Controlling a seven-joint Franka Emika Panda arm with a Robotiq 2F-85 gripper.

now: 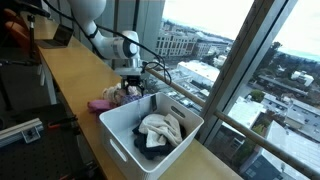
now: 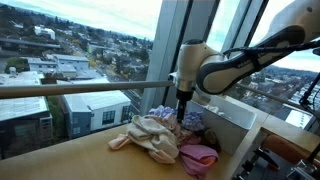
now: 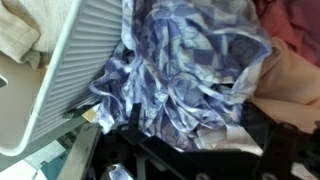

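Fingers (image 2: 183,113) are sitting low in the clothes heap, touching the blue checked cloth (image 3: 190,70) | clenched or released: released | cloth is lying on the bench (image 2: 60,165) against the white bin (image 3: 70,70), beside a beige shirt (image 2: 150,135) and a pink garment (image 2: 198,157).

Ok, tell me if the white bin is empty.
Not empty: the white bin holds crumpled light and dark cloths, seen in an exterior view.

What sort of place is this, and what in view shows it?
Probably a high-rise office or lab: tall windows overlook city rooftops, and a wooden counter holds a white bin and clothes.
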